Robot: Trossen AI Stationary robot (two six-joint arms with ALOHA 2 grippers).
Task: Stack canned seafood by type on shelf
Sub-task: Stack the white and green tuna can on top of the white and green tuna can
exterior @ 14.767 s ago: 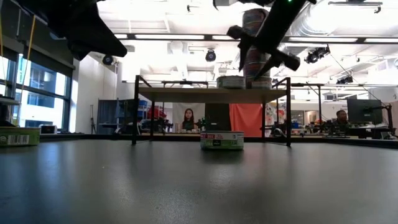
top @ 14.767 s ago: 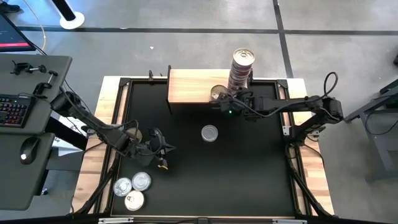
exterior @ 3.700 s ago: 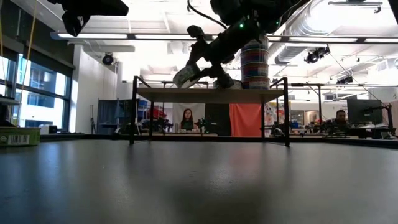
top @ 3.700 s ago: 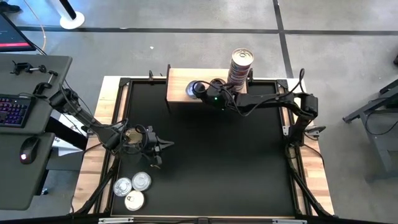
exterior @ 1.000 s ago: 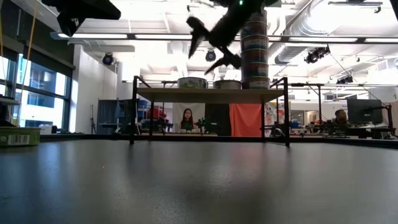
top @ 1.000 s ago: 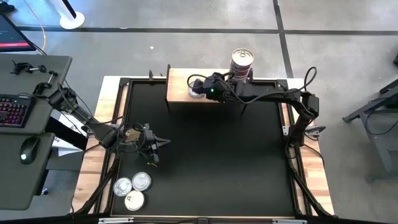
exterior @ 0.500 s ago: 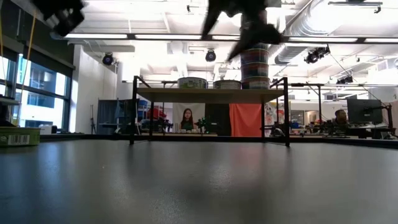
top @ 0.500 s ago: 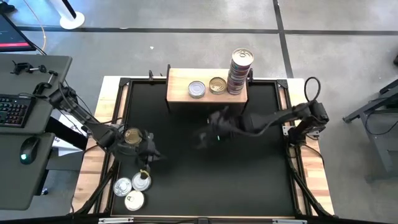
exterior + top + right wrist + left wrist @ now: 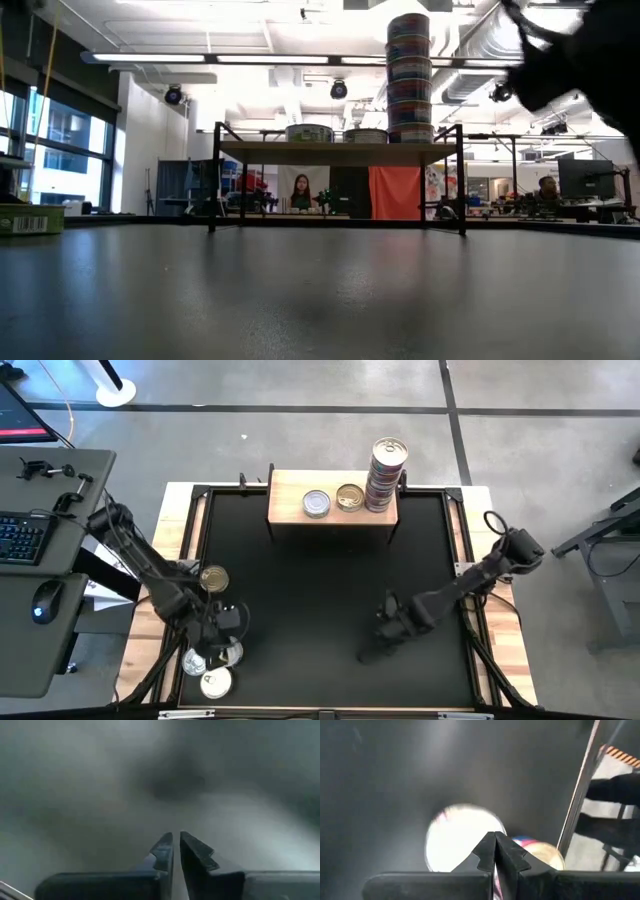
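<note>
1. A fetching step is judged in hand: the left pincer (image 9: 222,632), pressed together and empty, is held just above the loose tins (image 9: 207,668) on the tabletop (image 9: 320,590).
2. Next, spreading and lowering onto one tin seems called for.
3. The right pincer (image 9: 372,650), slightly open, is parked well apart from them.
4. On the shelf (image 9: 287,493), far from both, a silver-topped tin (image 9: 317,504), a gold-topped tin (image 9: 349,497) and a tall stack (image 9: 387,472) are seen.

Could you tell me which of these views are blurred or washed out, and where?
Right wrist view: almost all smear, only the slightly open right gripper sharp. Left wrist view: the tin behind the left gripper glares white, edges soft. Low view: ceiling lights flare, a dark blurred arm at upper right. High view: sharp, shelf clear.
</note>
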